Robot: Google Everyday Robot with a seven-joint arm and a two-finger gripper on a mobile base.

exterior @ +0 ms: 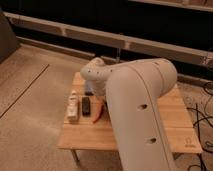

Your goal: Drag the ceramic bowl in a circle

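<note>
Here the white arm (135,110) fills the centre, hiding the gripper, fingers together; centre left, a bottle (73,106), black bar (86,105) and red strip (98,113) lie on the table (175,127).

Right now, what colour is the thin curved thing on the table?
The curved thing is reddish-orange, in the camera view. The gripper is hidden behind the arm.

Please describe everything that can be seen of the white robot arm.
The robot arm is white and smooth, apparently plastic. A thick segment rises from the bottom edge and bends at a rounded joint with small dark holes, over the wooden table. It hides the table's middle. Its end effector is out of sight behind it, closed; what it touches cannot be seen.
</note>
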